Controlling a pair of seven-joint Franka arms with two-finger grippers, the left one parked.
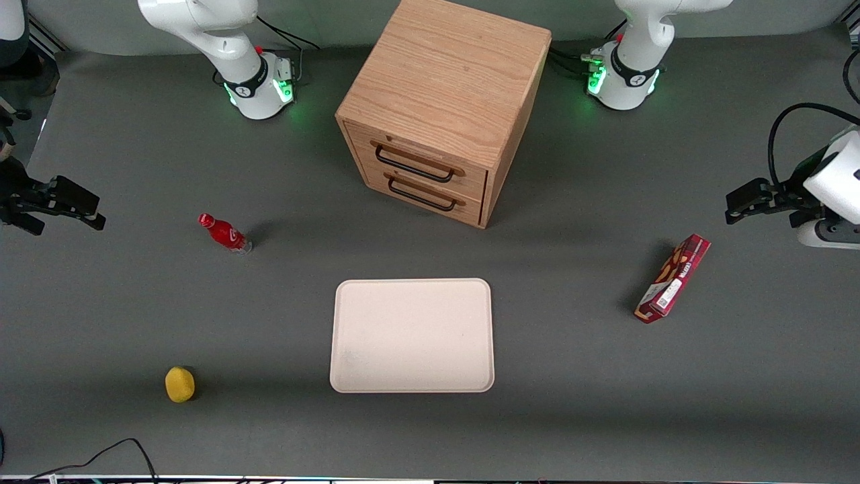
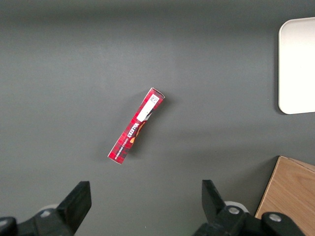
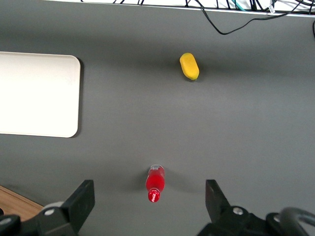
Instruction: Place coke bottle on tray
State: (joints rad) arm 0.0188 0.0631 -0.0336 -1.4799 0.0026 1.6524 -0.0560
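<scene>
Coke bottle [image 1: 224, 233] upright on table [image 1: 134, 309], toward working arm's end, well apart from tray [image 1: 412, 335]; lemon [image 1: 180, 384] nearer front camera. Pincer [image 3: 150, 206] spread, empty, high over bottle. Step: descend straight, straddle body below cap, pinch gently, since likely tippy. Grey matte table; wooden drawer cabinet [image 1: 440, 107] above tray.

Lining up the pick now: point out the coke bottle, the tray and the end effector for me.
coke bottle [image 1: 225, 234]: front view, on its red body.
tray [image 1: 412, 335]: front view, on its bare beige floor.
end effector [image 3: 149, 205]: right wrist view, midway between its open fingers, above the bottle.
</scene>
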